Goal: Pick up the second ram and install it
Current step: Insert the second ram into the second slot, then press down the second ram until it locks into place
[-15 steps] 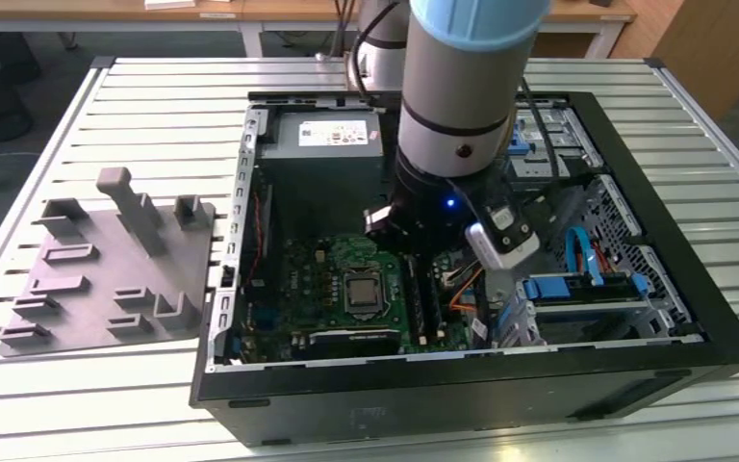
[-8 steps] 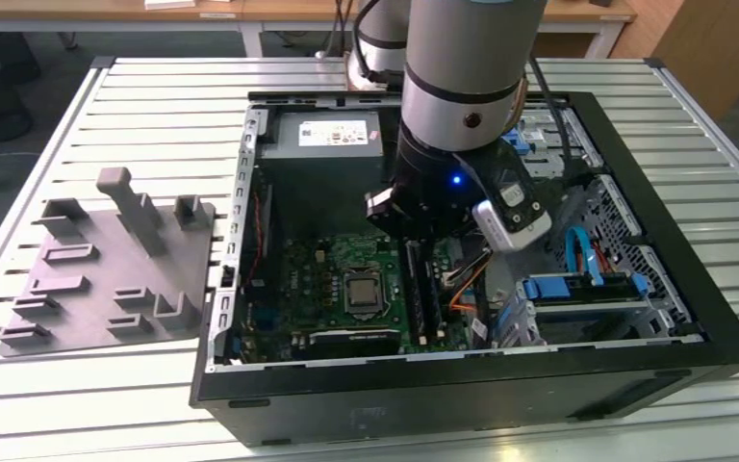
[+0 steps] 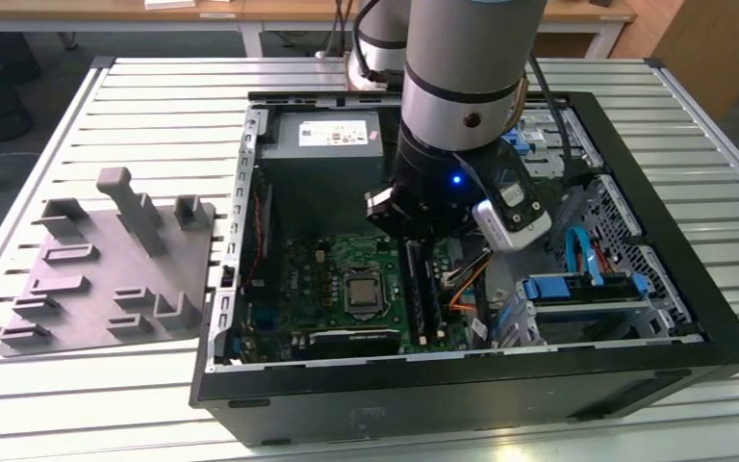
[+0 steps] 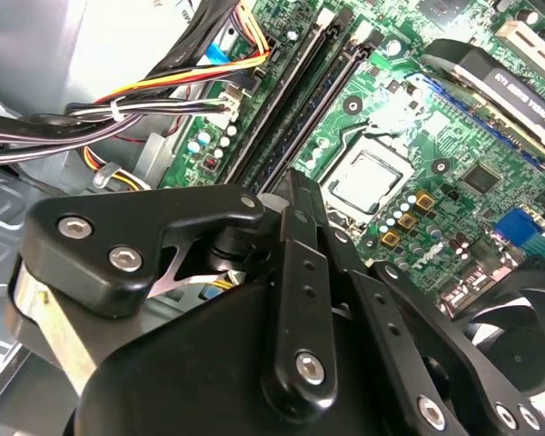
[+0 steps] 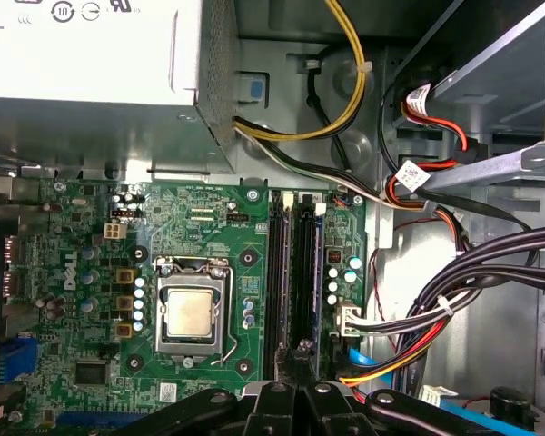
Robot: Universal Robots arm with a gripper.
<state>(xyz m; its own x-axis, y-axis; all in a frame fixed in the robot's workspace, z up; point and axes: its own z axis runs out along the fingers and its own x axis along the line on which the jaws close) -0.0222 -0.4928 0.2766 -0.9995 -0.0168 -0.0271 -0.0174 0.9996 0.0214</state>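
My gripper [image 5: 300,359] hangs inside the open computer case [image 3: 677,318], its fingertips shut together right over the long black memory slots [image 5: 295,272] of the green motherboard [image 5: 82,272]. In the second wrist view the closed gripper [image 4: 291,186] points at the near end of the same slots [image 4: 309,100]. Dark strips fill the slots; I cannot tell whether one is the second ram, and no board shows between the fingers. In the exterior view the gripper [image 3: 408,241] sits under the arm's wrist, above the slots [image 3: 419,294].
The grey moulded holder plate [image 3: 100,279] lies on the slatted table at the exterior view's left. Beside the slots sits the processor socket [image 5: 189,313]. Cable bundles [image 5: 454,309] run close on the slots' other side. The power supply [image 3: 331,130] and drive bays [image 3: 600,289] crowd the case.
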